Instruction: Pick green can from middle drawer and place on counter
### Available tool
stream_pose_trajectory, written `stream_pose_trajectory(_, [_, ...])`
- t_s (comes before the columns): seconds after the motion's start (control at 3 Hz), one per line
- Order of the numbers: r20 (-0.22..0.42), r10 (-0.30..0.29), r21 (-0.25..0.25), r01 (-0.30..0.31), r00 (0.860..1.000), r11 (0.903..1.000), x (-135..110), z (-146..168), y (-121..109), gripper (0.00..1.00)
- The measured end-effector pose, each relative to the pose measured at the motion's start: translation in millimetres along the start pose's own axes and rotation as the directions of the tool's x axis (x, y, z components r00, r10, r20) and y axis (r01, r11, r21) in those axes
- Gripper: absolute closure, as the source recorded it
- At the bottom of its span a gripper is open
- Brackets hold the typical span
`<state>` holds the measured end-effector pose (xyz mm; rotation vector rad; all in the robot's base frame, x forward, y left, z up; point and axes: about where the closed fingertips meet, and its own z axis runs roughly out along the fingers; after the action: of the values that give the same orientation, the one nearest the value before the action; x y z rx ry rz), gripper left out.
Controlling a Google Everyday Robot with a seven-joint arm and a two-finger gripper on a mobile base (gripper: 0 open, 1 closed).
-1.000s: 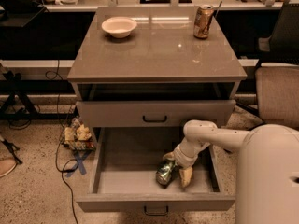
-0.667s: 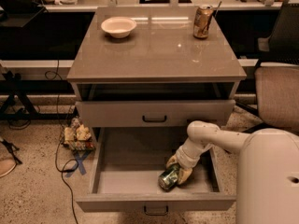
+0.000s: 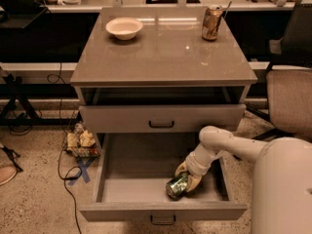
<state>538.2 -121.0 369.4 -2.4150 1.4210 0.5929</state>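
Observation:
The green can point(image 3: 175, 186) lies tilted on its side on the floor of the open middle drawer point(image 3: 131, 182), near the front right. My gripper point(image 3: 188, 176) reaches down into the drawer from the right on its white arm point(image 3: 219, 145). Its pale fingers point(image 3: 194, 182) sit on either side of the can and grip it, with the can still low at the drawer floor. The glossy grey-brown counter point(image 3: 161, 52) tops the cabinet above.
A white bowl point(image 3: 124, 27) and a gold-brown can with a straw point(image 3: 212, 22) stand on the counter. The upper drawer point(image 3: 161, 118) is slightly pulled out above the gripper. A chair point(image 3: 290, 96) stands at the right. Cables and a small bag point(image 3: 80, 143) lie on the floor at the left.
The gripper has stayed almost in place at the can, its fingers coming round it. The can has shifted slightly to the right and toward the drawer front.

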Motion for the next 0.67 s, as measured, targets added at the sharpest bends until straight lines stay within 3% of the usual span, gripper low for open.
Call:
stream_pose_trajectory(0.33, [-0.010, 0.005, 0.107, -0.004, 1.000, 0.9943, -13, -39, 10, 1.00])
stream_pose_trajectory(0.67, [-0.058, 0.018, 0.255, -0.002, 0.998, 0.9669, -28, -111, 39, 1.00])
